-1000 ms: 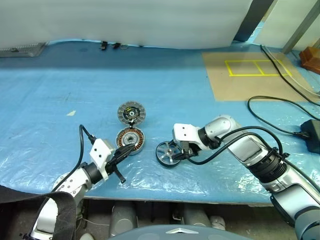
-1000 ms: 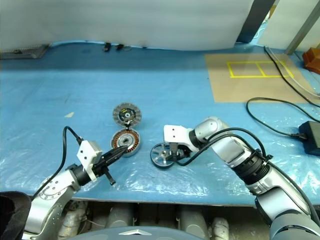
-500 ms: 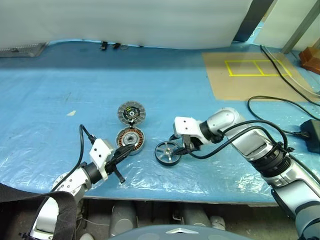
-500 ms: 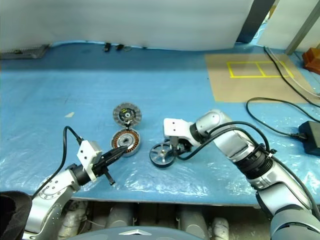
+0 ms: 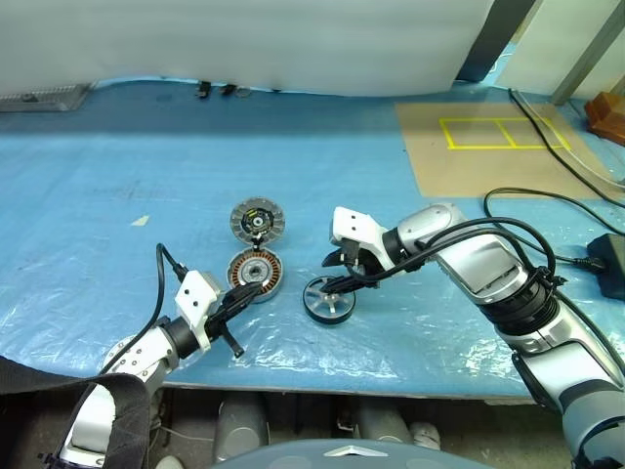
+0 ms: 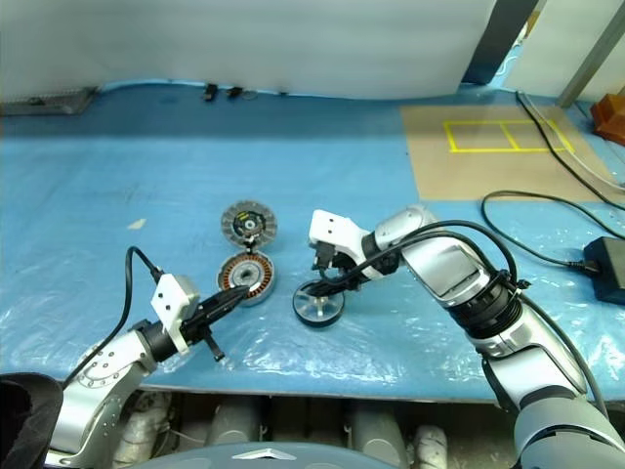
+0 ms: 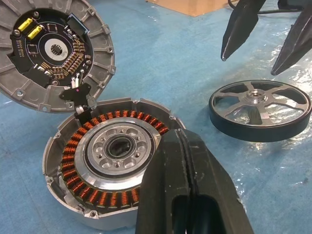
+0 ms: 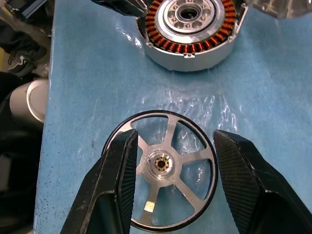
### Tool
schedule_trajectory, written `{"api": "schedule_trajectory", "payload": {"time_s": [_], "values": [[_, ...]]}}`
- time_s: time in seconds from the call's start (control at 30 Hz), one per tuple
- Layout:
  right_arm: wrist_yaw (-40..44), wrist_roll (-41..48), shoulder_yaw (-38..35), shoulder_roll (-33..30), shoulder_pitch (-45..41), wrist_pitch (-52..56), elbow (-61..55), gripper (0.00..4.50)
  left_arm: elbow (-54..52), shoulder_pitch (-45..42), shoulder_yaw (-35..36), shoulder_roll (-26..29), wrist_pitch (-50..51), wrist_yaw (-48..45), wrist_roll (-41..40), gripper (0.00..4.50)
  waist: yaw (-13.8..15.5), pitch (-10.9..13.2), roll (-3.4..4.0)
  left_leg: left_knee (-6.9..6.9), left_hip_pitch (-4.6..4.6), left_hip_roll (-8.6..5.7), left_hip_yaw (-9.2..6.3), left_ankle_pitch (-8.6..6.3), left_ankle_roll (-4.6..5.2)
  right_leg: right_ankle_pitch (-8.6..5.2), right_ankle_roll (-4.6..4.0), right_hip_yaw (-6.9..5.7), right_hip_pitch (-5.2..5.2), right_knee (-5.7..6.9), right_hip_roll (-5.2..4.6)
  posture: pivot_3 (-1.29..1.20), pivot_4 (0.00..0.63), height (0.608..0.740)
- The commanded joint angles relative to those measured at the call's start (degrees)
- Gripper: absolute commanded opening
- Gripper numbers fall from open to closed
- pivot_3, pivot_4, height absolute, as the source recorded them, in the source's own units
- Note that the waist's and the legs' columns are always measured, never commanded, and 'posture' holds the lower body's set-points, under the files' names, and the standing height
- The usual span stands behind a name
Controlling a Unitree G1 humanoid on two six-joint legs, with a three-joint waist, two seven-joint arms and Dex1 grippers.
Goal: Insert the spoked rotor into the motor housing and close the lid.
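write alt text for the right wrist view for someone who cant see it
The right gripper hangs open over the rotor, one black finger on either side of its rim, not gripping it. The rotor lies flat on the blue sheet. Beyond it sits the housing, its copper windings showing.

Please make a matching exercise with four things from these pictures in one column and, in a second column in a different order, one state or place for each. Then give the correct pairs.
Things
1. spoked rotor
2. motor housing
3. lid
4. left gripper

States or places
A. shut, holding nothing, beside the housing
B. lying flat on the blue sheet, under the open right gripper
C. open on top, copper windings showing
D. lying inner face up, yellow marks on its dark centre

Pairs: 1-B, 2-C, 3-D, 4-A
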Motion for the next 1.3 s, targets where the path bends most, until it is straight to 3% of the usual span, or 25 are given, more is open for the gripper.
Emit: {"api": "schedule_trajectory", "payload": {"time_s": [0.03, 0.8, 1.23, 1.3], "values": [[-1.55, -0.39, 1.32, -1.26, -0.47, -0.56, -1.87, 2.49, -0.57, -0.26, 0.13, 0.30, -0.86, -0.41, -0.01, 0.01, -0.01, 0.00, 0.00, 0.00, 0.00, 0.00, 0.00, 0.01, -0.02, 0.00, 0.00, 0.00, 0.00, 0.01, 0.00, 0.00, 0.150, 0.740], [-7.07, 4.50, 5.17, -1.20, 0.25, 9.06, -2.79, 2.49, 0.97, -0.63, -0.94, 0.41, -1.30, -1.16, 1.21, 0.01, 0.04, 0.00, 0.00, 0.01, -0.01, -0.01, -0.01, 0.13, -0.23, 0.00, 0.00, 0.01, 0.00, 0.01, 0.00, 0.00, 0.150, 0.740], [-10.24, 4.34, 7.62, -0.74, 1.28, 7.39, -2.08, 2.49, 1.01, -0.67, -0.18, 0.62, -1.78, -0.80, 1.44, 0.01, 0.03, 0.00, 0.01, 0.03, 0.00, 0.00, -0.01, 0.13, -0.24, 0.00, 0.00, 0.02, 0.02, 0.04, 0.00, 0.00, 0.150, 0.740], [-10.05, 3.94, 8.04, -1.07, 1.04, 6.35, -1.81, 1.92, 1.14, -0.88, 0.14, 0.80, -1.81, -0.88, 1.37, 0.00, 0.00, -0.01, 0.01, 0.03, 0.00, 0.00, -0.01, 0.13, -0.24, 0.00, 0.00, 0.02, 0.06, 0.06, 0.00, 0.00, 0.150, 0.740]]}}
